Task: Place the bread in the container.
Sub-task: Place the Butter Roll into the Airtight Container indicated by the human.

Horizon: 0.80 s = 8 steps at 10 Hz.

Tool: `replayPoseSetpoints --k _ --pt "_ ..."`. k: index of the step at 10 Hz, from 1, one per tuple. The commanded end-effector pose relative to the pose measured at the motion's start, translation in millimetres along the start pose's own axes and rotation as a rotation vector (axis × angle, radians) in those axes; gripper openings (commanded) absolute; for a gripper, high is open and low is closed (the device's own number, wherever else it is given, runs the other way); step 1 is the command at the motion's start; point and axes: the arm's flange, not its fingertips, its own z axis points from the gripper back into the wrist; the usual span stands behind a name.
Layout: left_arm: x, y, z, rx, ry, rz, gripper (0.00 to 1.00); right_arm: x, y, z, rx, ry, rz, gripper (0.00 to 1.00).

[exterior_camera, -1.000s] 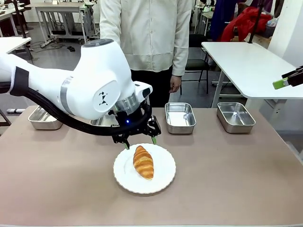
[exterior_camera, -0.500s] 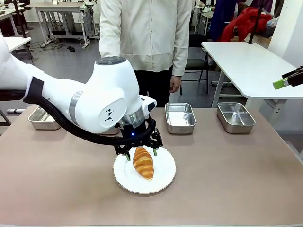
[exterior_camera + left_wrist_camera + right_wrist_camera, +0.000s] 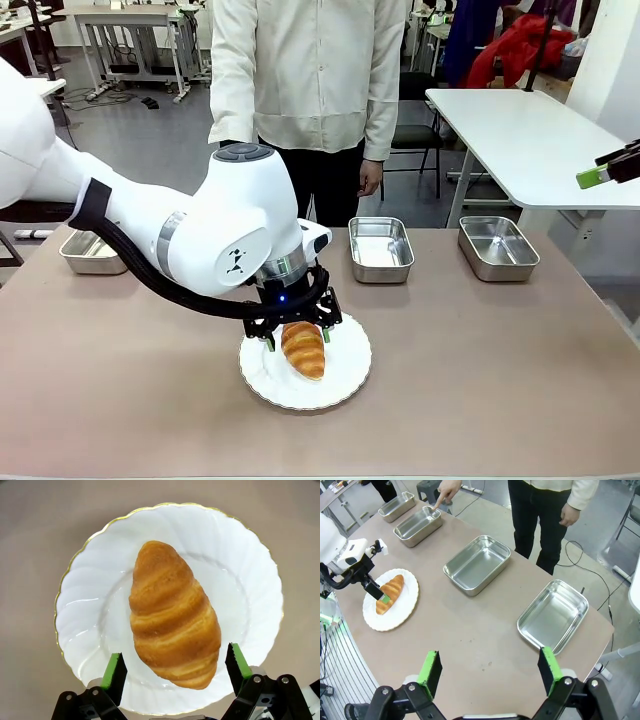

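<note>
The bread (image 3: pixel 172 615) is a golden-brown croissant lying on a round white plate (image 3: pixel 250 570) in the middle of the table. My left gripper (image 3: pixel 176 666) is open and low over the plate, one green pad on each side of the croissant's end, apart from it. From the front, the left gripper (image 3: pixel 297 338) straddles the far end of the bread (image 3: pixel 305 352). Several steel containers stand in a row at the far side, among them one (image 3: pixel 417 526) whose rim a person's finger (image 3: pixel 439 502) touches. My right gripper (image 3: pixel 489 664) hangs open and empty high above the table's right part.
Other trays (image 3: pixel 380 248) (image 3: pixel 497 247) (image 3: pixel 90 255) line the far edge; the left arm hides the pointed-at one from the front. The person (image 3: pixel 310 70) stands behind the table. Bare brown tabletop (image 3: pixel 480 370) lies right of the plate.
My left gripper has come almost straight down over the plate to around the croissant's end. It stays open. The right gripper has not moved.
</note>
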Motion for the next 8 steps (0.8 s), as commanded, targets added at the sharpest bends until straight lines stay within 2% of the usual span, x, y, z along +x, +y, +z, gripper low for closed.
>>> replayPoseSetpoints --k 1,6,7,8 --pt "3.7 -6.6 -8.4 0.015 -0.038 0.005 1.0 -1.2 -0.7 -0.4 0.015 -0.023 0.009 1.0" --pt "15.8 -4.7 -20.7 0.022 -0.024 0.001 1.0 -1.2 -0.7 -0.4 0.015 -0.023 0.009 1.0" --pt "16.6 -6.1 -20.9 0.022 -0.015 0.006 0.8 -1.2 -0.7 -0.4 0.015 -0.023 0.009 1.0" --pt "18.1 -7.0 -20.5 0.016 -0.011 0.0 0.8 -1.2 -0.7 -0.4 0.015 -0.023 0.009 1.0"
